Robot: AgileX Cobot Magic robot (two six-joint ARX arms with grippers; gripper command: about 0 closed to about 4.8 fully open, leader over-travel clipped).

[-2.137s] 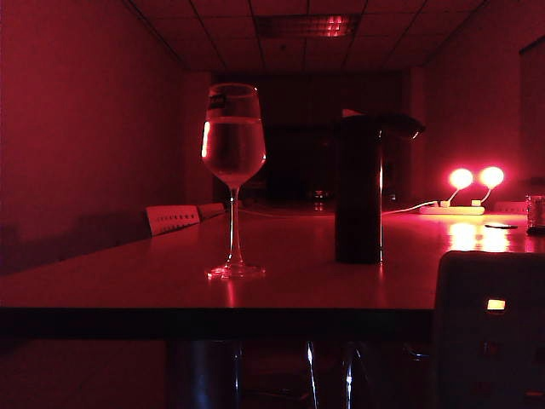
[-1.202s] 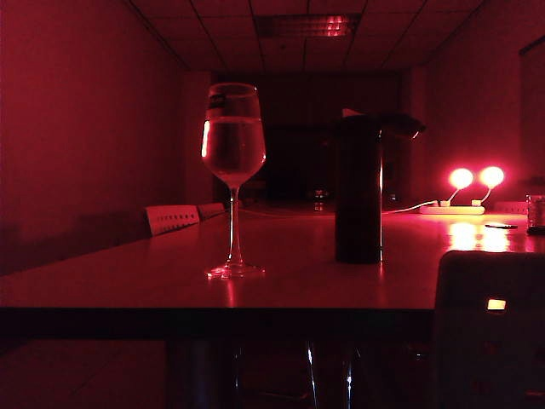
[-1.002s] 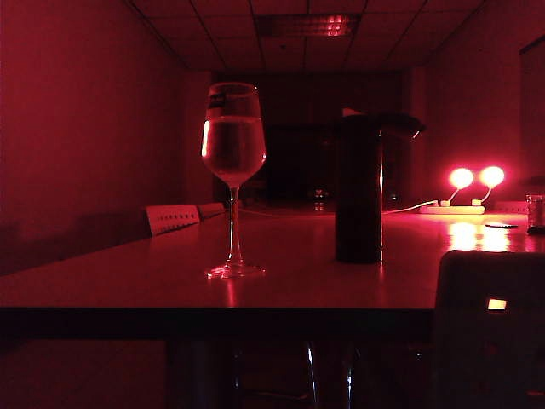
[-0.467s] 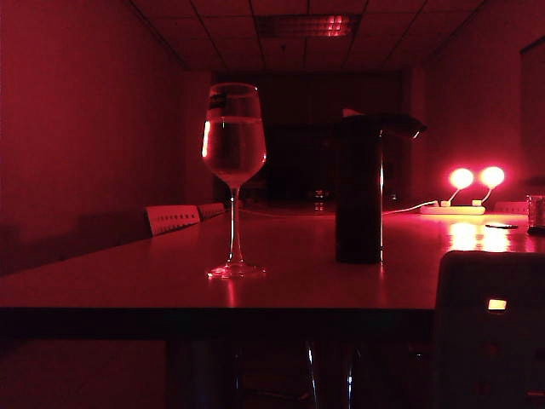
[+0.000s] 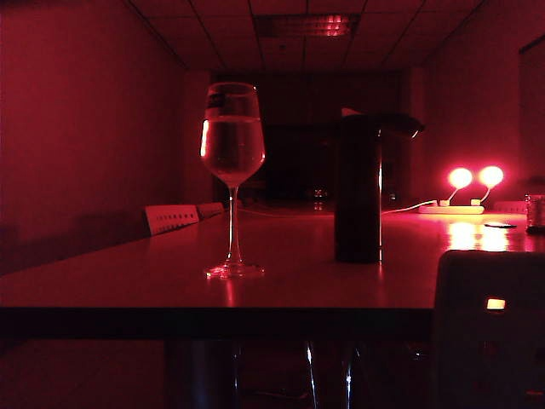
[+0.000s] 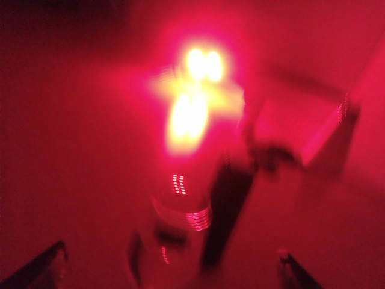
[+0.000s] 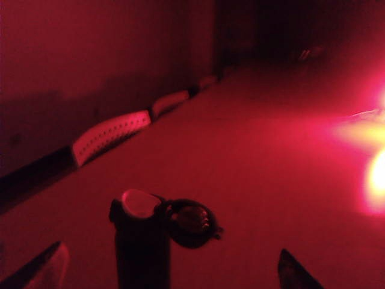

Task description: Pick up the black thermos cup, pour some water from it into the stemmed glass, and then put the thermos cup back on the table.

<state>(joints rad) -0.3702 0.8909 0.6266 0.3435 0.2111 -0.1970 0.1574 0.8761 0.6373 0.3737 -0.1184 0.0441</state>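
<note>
The stemmed glass (image 5: 232, 145), partly filled, stands on the glossy table (image 5: 128, 285) at the left. The black thermos cup (image 5: 358, 192) stands to its right with its flip lid jutting sideways. Neither gripper shows in the exterior view. In the right wrist view the thermos cup (image 7: 141, 256) rises ahead of my right gripper (image 7: 171, 271), lid swung open; both dark fingertips (image 7: 42, 265) stand wide apart, nothing between them. The left wrist view is blurred: my left gripper (image 6: 171, 274) is open, and a smeared glass (image 6: 180, 217) and a dark column lie ahead of it.
Two glowing lamps (image 5: 475, 177) on a strip sit at the far right of the table, with a small clear tumbler (image 5: 536, 213) at the edge. A dark chair back with light showing through a hole fills the lower right. Pale perforated panels (image 5: 170, 218) line the left side.
</note>
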